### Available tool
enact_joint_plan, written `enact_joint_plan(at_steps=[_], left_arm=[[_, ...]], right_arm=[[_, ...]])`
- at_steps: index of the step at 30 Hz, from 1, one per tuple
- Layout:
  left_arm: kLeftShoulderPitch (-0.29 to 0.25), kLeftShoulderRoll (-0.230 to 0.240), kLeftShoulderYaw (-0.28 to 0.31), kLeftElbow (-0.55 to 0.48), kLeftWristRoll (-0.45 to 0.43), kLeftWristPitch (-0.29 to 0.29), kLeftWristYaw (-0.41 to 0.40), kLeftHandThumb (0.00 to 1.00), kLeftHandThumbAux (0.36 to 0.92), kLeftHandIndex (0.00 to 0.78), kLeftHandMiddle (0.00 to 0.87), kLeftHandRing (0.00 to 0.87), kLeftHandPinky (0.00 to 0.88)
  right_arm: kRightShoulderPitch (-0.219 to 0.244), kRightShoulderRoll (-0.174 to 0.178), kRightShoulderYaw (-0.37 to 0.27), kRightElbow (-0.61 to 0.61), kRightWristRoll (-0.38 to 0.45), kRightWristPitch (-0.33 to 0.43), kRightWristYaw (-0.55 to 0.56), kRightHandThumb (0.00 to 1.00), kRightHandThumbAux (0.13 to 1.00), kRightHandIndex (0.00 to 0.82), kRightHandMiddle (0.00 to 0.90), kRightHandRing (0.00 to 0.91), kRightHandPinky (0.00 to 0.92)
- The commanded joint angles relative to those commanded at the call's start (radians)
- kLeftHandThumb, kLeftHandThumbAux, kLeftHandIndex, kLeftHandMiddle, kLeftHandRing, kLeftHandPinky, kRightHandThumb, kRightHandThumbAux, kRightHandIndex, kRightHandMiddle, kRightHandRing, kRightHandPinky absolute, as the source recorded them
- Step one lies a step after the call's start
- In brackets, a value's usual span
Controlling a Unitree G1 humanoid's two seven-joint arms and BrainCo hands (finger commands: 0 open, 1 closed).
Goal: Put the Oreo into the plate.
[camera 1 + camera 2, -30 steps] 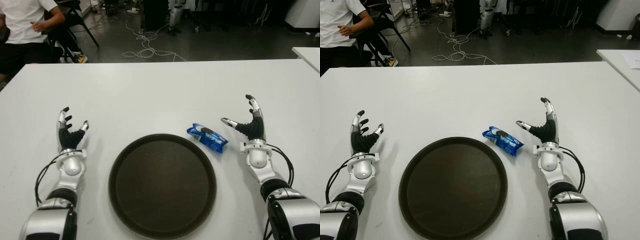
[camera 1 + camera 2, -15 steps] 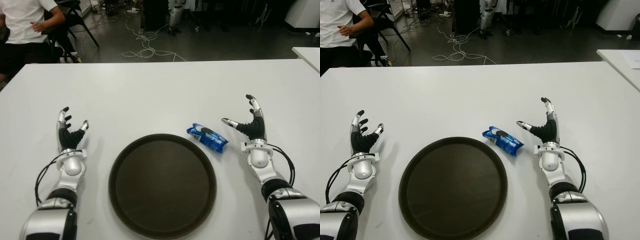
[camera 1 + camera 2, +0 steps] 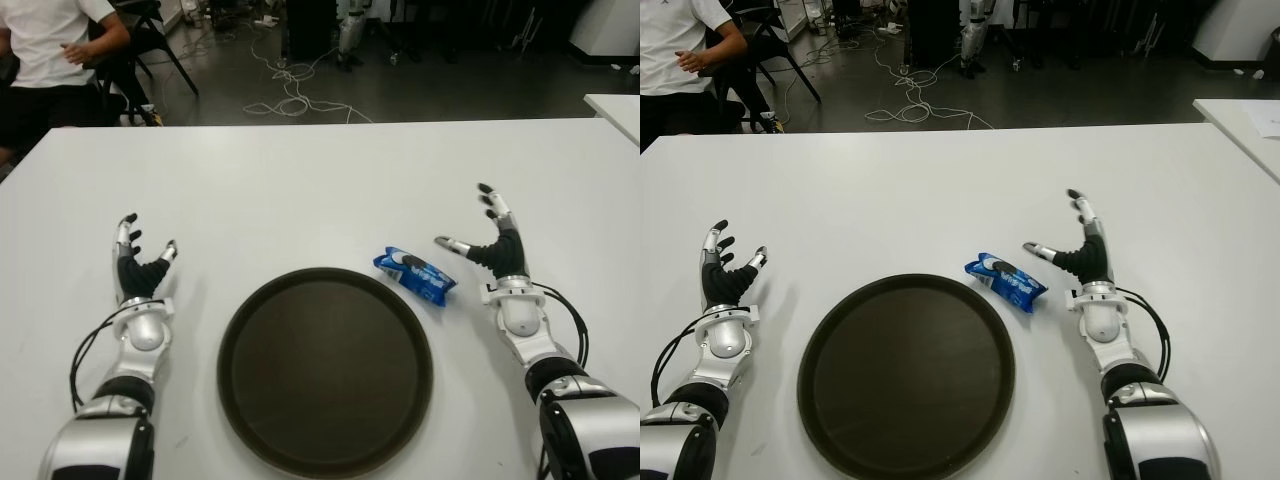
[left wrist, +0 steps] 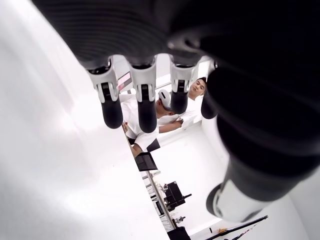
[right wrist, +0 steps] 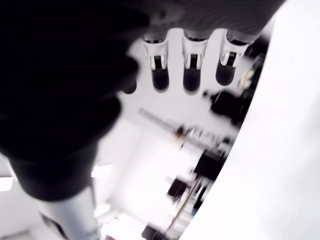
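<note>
A blue Oreo packet (image 3: 415,274) lies on the white table (image 3: 300,190), touching nothing, just off the upper right rim of the dark round plate (image 3: 325,368). My right hand (image 3: 492,243) is to the right of the packet, fingers spread and holding nothing, its thumb pointing toward the packet with a small gap between. My left hand (image 3: 139,262) shows left of the plate, fingers spread and empty. The plate holds nothing.
A person in a white shirt (image 3: 50,50) sits on a chair beyond the far left corner of the table. Cables (image 3: 290,90) lie on the dark floor behind. Another white table edge (image 3: 615,105) shows at the far right.
My right hand has tilted and shifted slightly left and up toward the packet. The packet, plate and left hand have not moved.
</note>
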Motion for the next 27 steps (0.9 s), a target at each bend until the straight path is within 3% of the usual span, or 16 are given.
enact_joint_plan(at_steps=[8,27], left_arm=[[-0.002,-0.003,0.007,0.001,-0.009,0.001,-0.007,0.000,0.808,0.087,0.079,0.120,0.168],[0.000,-0.008,0.012,-0.002,-0.016,-0.004,-0.021,0.000,0.795,0.083,0.068,0.110,0.166]], right_arm=[[0.001,-0.001,0.004,0.001,-0.005,0.013,-0.006,0.000,0.736,0.205,0.162,0.135,0.101],[0.001,-0.005,0.015,0.001,-0.029,0.028,-0.030,0.000,0.682,0.172,0.137,0.116,0.096]])
